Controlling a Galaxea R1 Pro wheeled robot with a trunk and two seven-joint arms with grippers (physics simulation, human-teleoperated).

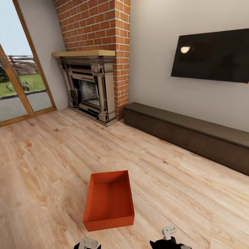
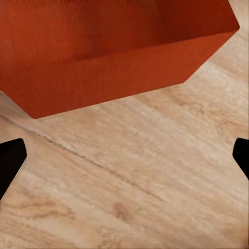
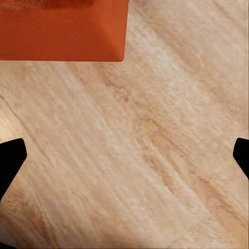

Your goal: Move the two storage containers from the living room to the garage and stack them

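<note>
Light wood planks run bare from the brick chimney and fireplace at upper left to the low brown cabinet under the black TV at right. One orange-red storage container sits at lower centre, nothing beside it. Two hands point down at the floor by its near side: left hand spread, right hand spread, both empty.
</note>
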